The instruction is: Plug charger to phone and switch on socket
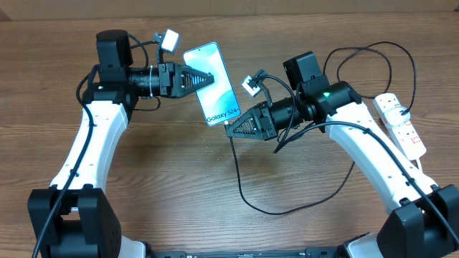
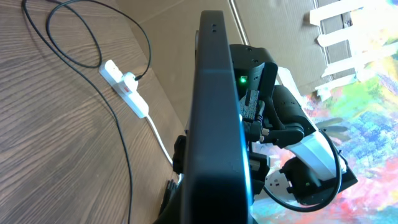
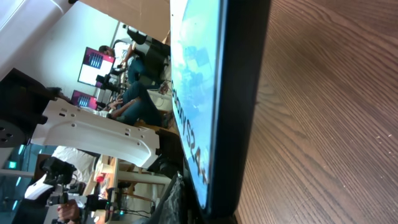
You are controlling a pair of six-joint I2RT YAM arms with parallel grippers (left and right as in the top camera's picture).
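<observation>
The phone [image 1: 213, 75] is held off the table, screen up, with my left gripper [image 1: 204, 79] shut on its left long edge. In the left wrist view the phone's dark edge [image 2: 214, 118] fills the middle. My right gripper [image 1: 231, 130] is shut at the phone's "Galaxy S24" end, and the black charger cable [image 1: 239, 179] comes out from its tips. The connector tip is just visible at the fingertips. In the right wrist view the phone [image 3: 214, 93] stands close in front of a dark finger [image 3: 177, 199]. The cable loops across the table to the white socket [image 1: 401, 123], where its plug [image 1: 405, 111] sits.
The socket [image 2: 127, 90] lies at the right edge of the wooden table [image 1: 165, 179], its thick white cord [image 2: 158, 134] trailing off. Loose cable loops [image 1: 373, 57] lie behind the right arm [image 1: 358, 136]. The left arm [image 1: 86, 143] stands on the left side.
</observation>
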